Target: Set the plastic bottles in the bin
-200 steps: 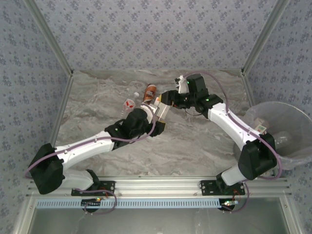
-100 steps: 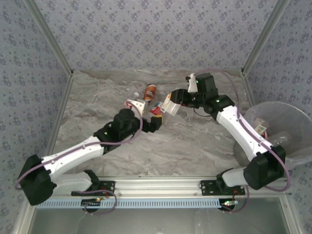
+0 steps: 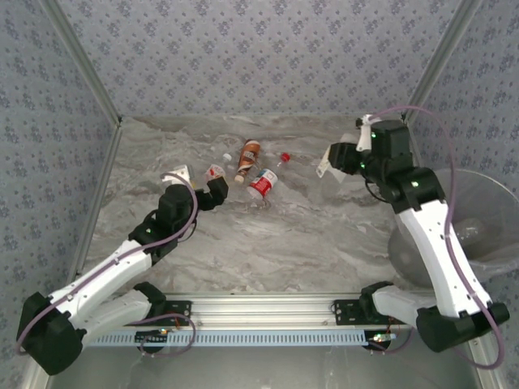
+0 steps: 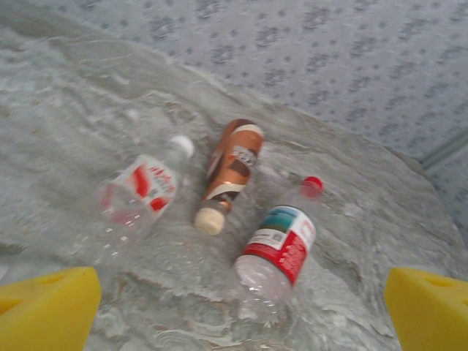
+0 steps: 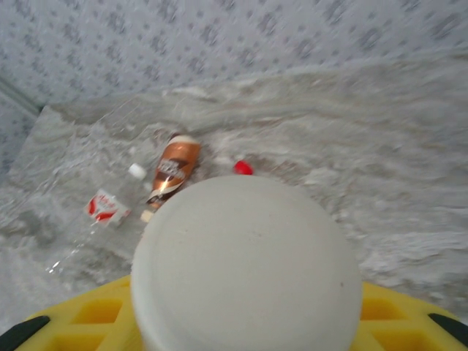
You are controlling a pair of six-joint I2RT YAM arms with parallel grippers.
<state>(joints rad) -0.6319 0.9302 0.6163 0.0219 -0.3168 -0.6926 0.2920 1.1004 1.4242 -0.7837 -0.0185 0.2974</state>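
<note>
On the table (image 3: 324, 235), far-centre, three lay on their sides close together: white-capped bottle (image 4: 139, 191), clear, red-white label; brown bottle (image 4: 230, 164), cream cap pointing nearward; red-capped bottle (image 4: 278, 248), clear, red-teal label. Held bottle (image 5: 248, 270), pale, was clamped in the right pincer (image 3: 332, 162). Bin (image 3: 486, 203), translucent, stood at right; contents unclear.

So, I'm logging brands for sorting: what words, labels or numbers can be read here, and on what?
No text can be read.
White-capped bottle: red-and-white label, blurred.
Brown bottle: label blurred.
Red-capped bottle: red, white and teal label, print too blurred.
Held bottle in the right gripper: label too small.
</note>
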